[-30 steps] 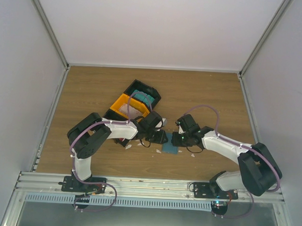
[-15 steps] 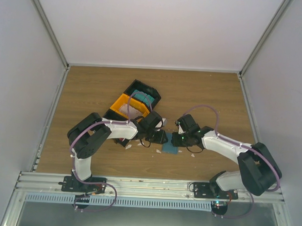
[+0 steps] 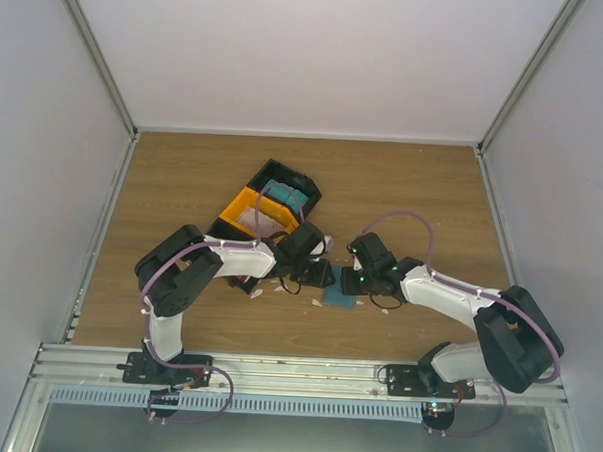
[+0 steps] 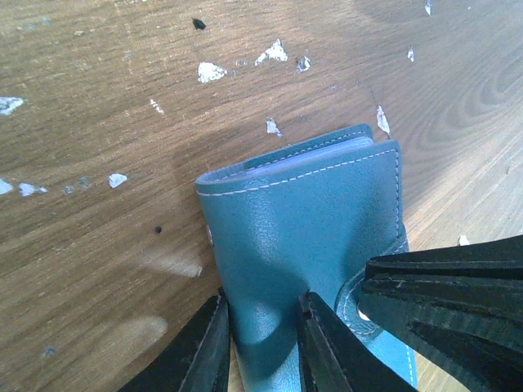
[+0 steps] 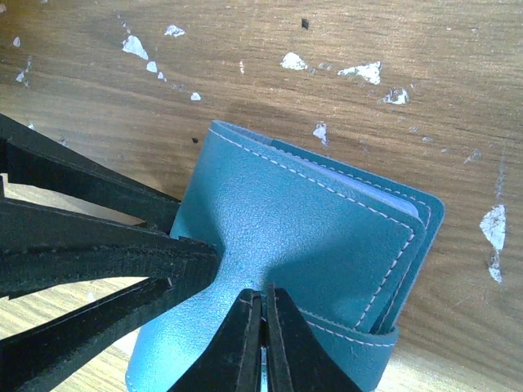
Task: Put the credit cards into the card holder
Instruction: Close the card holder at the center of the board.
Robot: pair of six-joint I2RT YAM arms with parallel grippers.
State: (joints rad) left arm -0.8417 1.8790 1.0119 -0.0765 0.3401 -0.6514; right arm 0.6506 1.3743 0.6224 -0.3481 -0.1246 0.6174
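The card holder (image 4: 302, 220) lies folded on the wood, slate-blue, small in the top view (image 3: 340, 298). A pale edge shows between its leaves (image 5: 409, 206). My left gripper (image 4: 261, 306) is shut on the holder's near part, and the cover creases between the fingers. My right gripper (image 5: 263, 292) comes from the other side, pressed shut on the holder's side tab (image 4: 353, 304). The two grippers (image 3: 324, 277) (image 3: 349, 282) meet over the holder. Teal credit cards (image 3: 291, 198) sit in the bin.
A black-and-orange bin (image 3: 244, 206) stands just behind the left gripper. Tiny white scraps (image 4: 211, 72) are scattered on the wood around the holder (image 5: 359, 72). Grey walls enclose the table on three sides.
The right gripper's jaws have closed the last bit onto the tab, and its wrist has edged slightly left. The left arm and the holder have not moved.
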